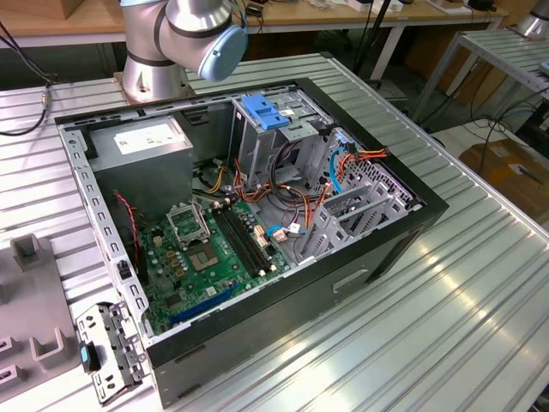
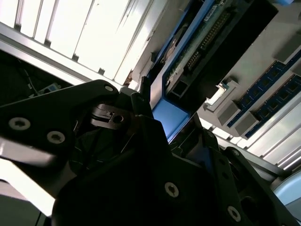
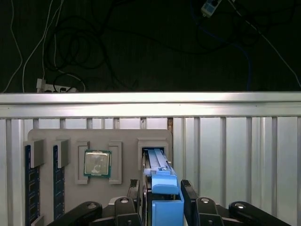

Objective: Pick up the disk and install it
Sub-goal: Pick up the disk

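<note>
The disk (image 3: 160, 162) stands on edge in a slot of a grey fixture tray (image 3: 127, 139), its blue side rail turned toward the camera. In the second wrist view the disk (image 2: 207, 33) shows its circuit-board face and a blue rail end. My gripper (image 3: 166, 190) straddles that blue rail with one black finger (image 3: 188, 190) pressed against each side, so it is shut on the disk. In the second wrist view the gripper (image 2: 171, 120) holds the same blue end. In the exterior view, the arm (image 1: 184, 34) rises behind the open computer case (image 1: 257, 215).
The tray also holds a processor chip (image 3: 97, 163) and memory sticks (image 3: 30, 181). Inside the case are a drive cage with a blue latch plate (image 1: 266, 112), a grey power supply box (image 1: 141, 142), a motherboard (image 1: 206, 249) and loose cables (image 1: 292, 193). The table's edge rail (image 3: 150, 99) runs past the tray.
</note>
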